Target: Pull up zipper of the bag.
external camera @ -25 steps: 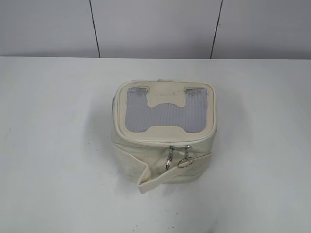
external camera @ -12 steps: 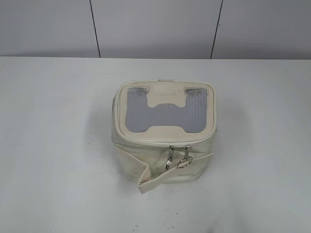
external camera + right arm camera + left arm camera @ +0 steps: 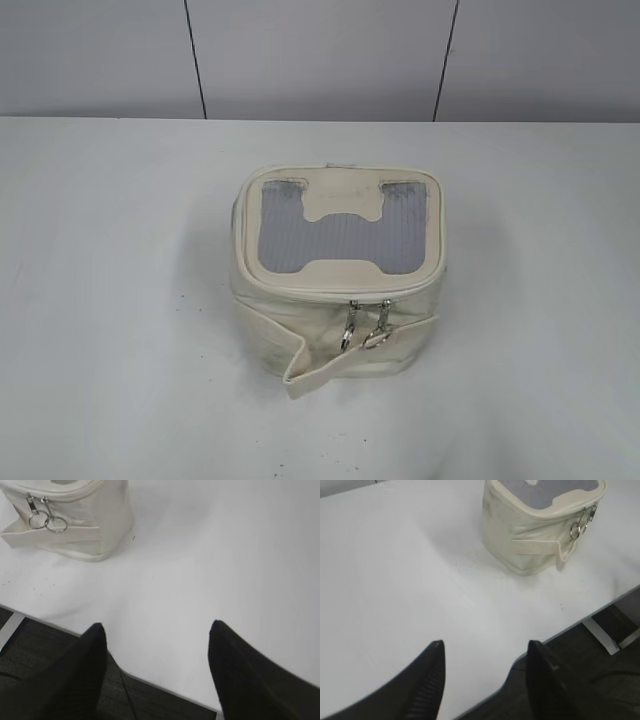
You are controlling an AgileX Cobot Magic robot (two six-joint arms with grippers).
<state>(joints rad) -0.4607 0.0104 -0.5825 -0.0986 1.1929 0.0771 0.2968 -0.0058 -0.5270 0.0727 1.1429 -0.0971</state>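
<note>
Bag point(image 3: 335, 270) sits mid-worktop point(image 3: 110, 300), zipper point(image 3: 340, 290) sliders together at its front (rings hanging). Left gripper point(image 3: 485, 647) and right gripper point(image 3: 156, 630) near front edge, jaws released, empty.

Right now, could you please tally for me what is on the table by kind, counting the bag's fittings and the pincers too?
Bag: 1
Strap: 1
Grey ribbed panel: 1
Zipper sliders with ring pulls: 2, one beside the other
Pincers: 2, left pincer and right pincer, both open and away from the bag
Total: 7
</note>
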